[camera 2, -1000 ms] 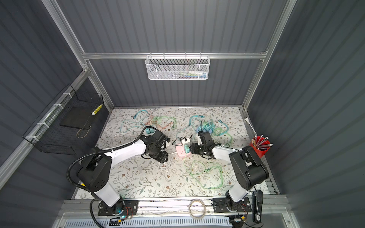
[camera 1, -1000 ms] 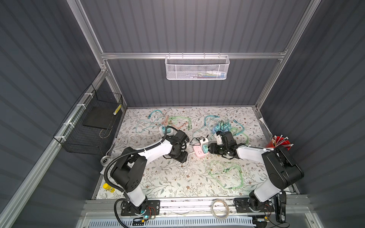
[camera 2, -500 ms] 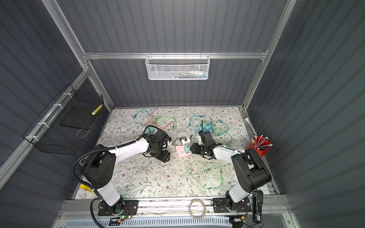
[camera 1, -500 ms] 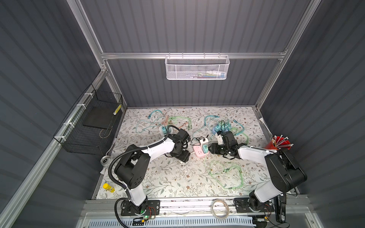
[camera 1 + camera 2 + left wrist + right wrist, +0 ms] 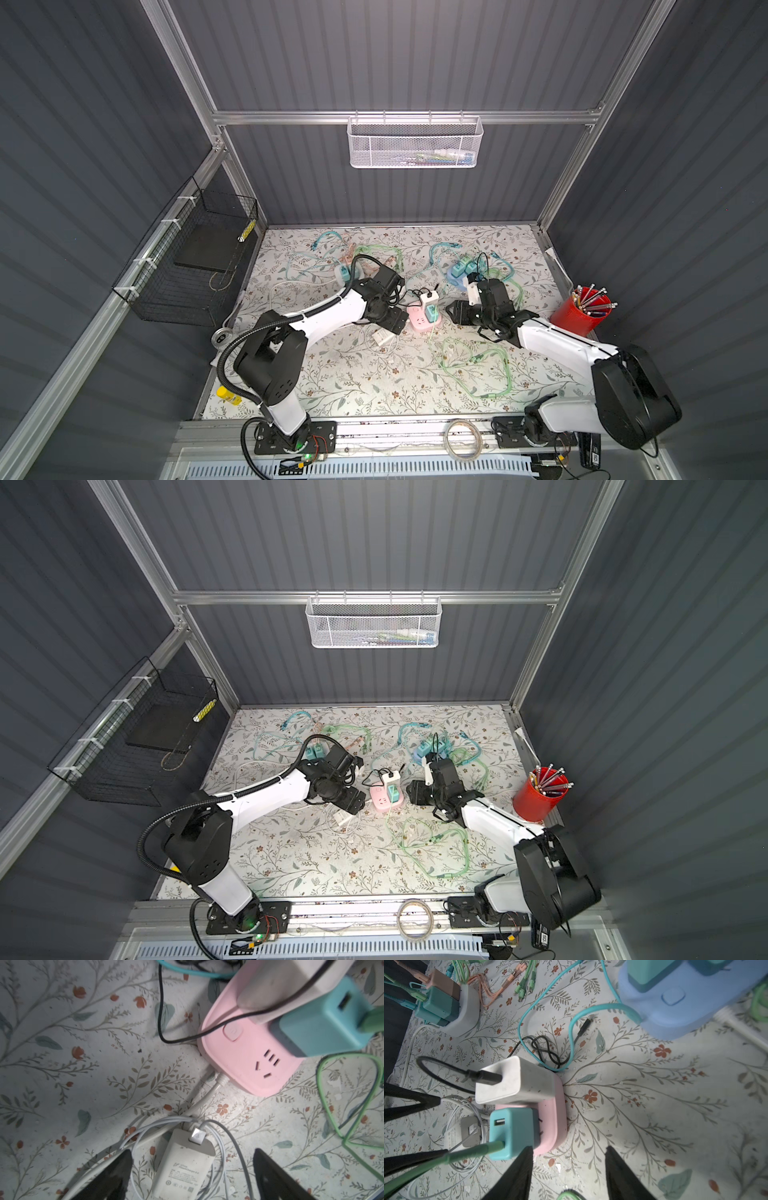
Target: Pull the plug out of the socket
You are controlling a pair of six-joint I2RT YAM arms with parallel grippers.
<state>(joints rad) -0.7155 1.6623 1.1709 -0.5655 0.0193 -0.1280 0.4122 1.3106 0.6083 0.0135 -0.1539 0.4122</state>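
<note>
The plug (image 5: 182, 1163) is a flat white block with grey print on its face and a white cable (image 5: 220, 1140) in its USB port. It lies flat on the table (image 5: 83, 1064), out of the socket (image 5: 245, 1053), on top of loops of its own cable.

The left arm reaches forward and low over the table, with its wrist bent down. The left claw (image 5: 192, 1152) has its two fingers wide apart and holds nothing. The plug lies between the fingers, near neither of them. In both top views the plug (image 5: 380, 337) shows just at the near side of the left claw (image 5: 392, 322).

The socket is pink with round corners, and it lies just beyond the plug. One of its outlets is free. A teal charger (image 5: 318, 1022) with a green cable and a white charger (image 5: 517, 1082) with a black cable stand in it.

The right arm comes in low from the other side. The right claw (image 5: 569, 1148) has its fingers apart and nothing is between them. One finger is close to the edge of the socket (image 5: 558, 1109); I cannot tell if it touches. Farther back lies a blue socket (image 5: 675, 1005).
</note>
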